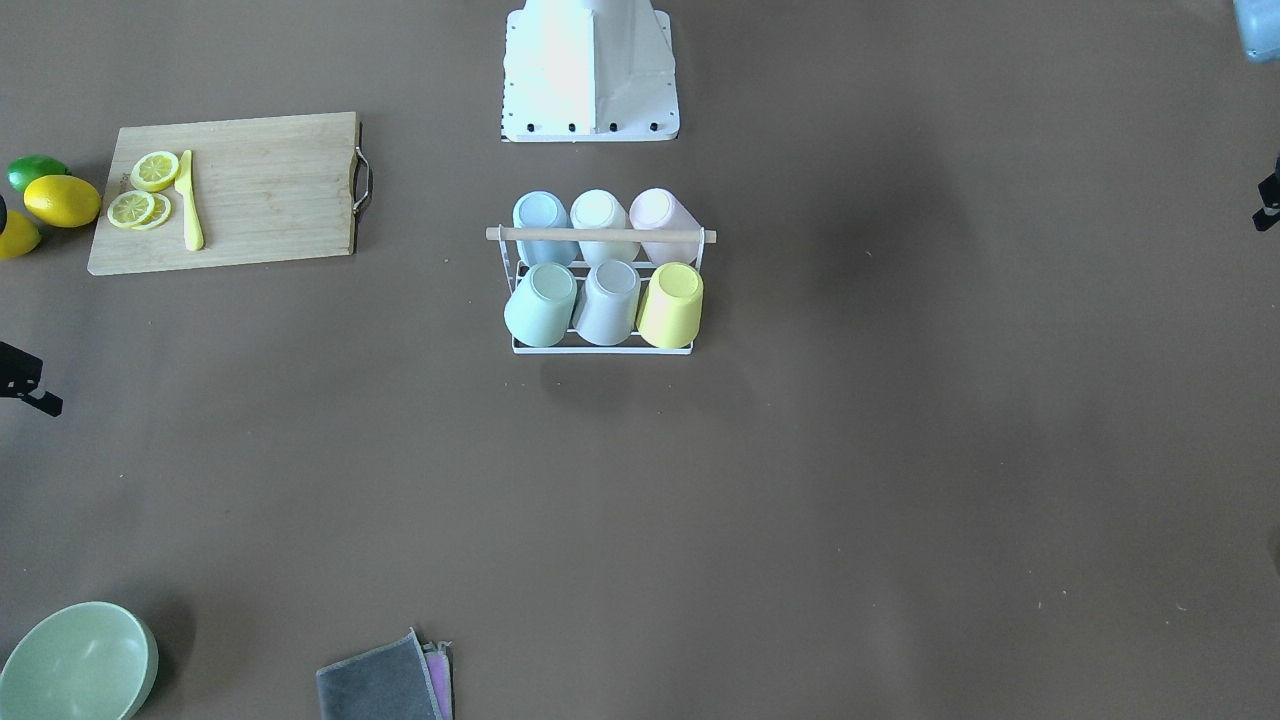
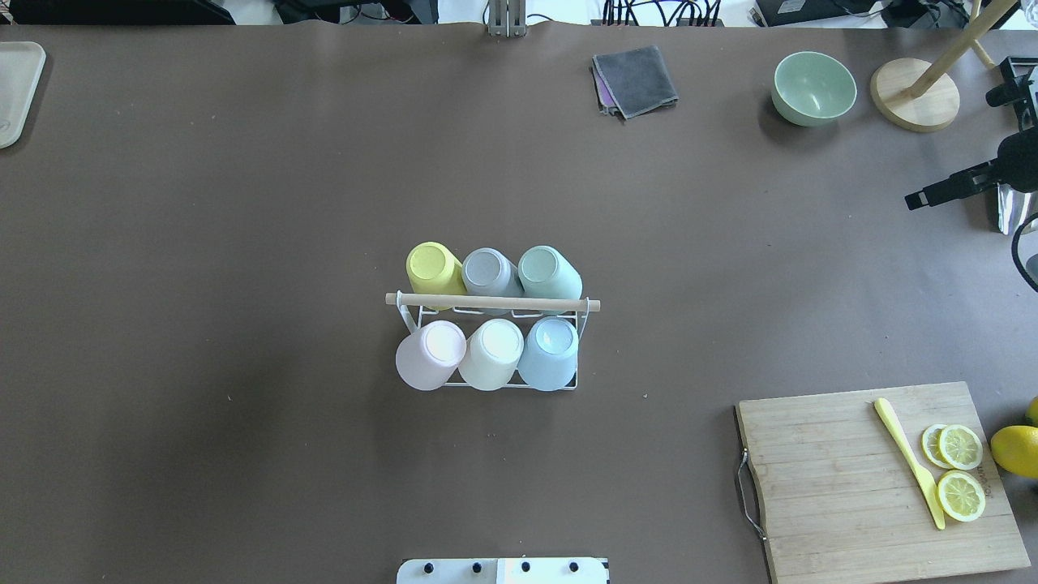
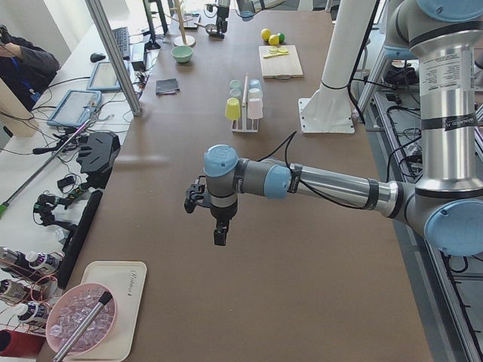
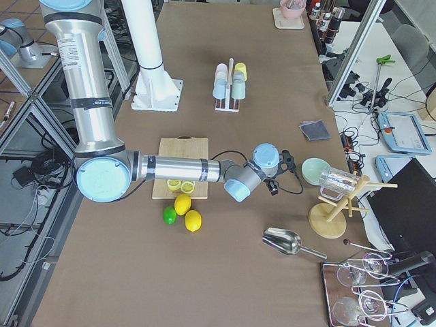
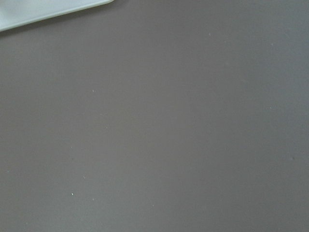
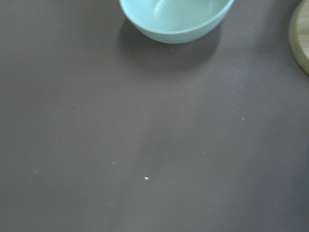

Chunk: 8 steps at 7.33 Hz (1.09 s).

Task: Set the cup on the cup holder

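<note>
**Worktop** (image 2: 243, 203): brown. Clock directions are read from the overhead view, with 6 o'clock at the robot's base.

**Centre**
- One cup holder (image 2: 493, 302), white wire with one wooden rod across its top.
- It carries six cups, all mouth down, in two rows of three.
- Row on the 12 o'clock side of the rod: yellow cup (image 2: 434, 268), grey cup (image 2: 489, 272), green cup (image 2: 551, 274).
- Row on the 6 o'clock side: pink cup (image 2: 430, 357), cream cup (image 2: 492, 353), blue cup (image 2: 549, 354).
- The cups in each row stand just beside one another.

**4 o'clock**
- One cutting board (image 2: 827, 487), with a metal handle on its 9 o'clock edge.
- On the board lie one yellow knife (image 2: 908, 462) and three lemon slices (image 2: 961, 495), two of them overlapping.
- Off the board's 3 o'clock edge lie two lemons (image 4: 182, 203) and one lime (image 4: 169, 215), close together.

**1 to 2 o'clock, far edge**
- Two folded cloths (image 2: 636, 77), grey over pink.
- One green bowl (image 2: 811, 109), upright.
- One round wooden stand base (image 2: 915, 93), near the bowl.

**10 o'clock corner**
- One pale tray (image 2: 24, 81).

**Left gripper** (image 3: 219, 237)
- It hangs above bare worktop at the 9 o'clock end, well apart from the cup holder.
- It shows clearly only in the side view; its jaws are open.

**Right gripper** (image 4: 272, 187)
- It hangs near the bowl, at about 2 o'clock.
- Its jaws are open.
</note>
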### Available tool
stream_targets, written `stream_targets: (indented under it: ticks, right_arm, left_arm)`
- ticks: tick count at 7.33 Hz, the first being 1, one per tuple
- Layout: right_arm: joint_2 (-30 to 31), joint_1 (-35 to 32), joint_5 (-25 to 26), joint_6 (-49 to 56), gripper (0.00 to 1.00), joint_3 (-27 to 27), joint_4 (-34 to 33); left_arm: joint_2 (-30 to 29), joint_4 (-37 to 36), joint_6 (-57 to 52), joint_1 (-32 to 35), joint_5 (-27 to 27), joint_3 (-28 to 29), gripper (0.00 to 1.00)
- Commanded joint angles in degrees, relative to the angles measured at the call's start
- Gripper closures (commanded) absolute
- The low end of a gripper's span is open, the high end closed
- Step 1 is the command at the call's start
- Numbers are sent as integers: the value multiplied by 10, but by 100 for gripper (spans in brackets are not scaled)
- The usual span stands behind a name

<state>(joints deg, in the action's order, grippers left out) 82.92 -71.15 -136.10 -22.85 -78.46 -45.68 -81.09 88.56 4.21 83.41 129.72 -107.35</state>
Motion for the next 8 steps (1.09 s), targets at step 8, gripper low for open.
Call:
stream_targets:
  ticks: [8]
  right_arm:
    - [27,-145,57,172,0,-95,-535]
  left_arm:
    - [66,-3,-86,156,13,79,2]
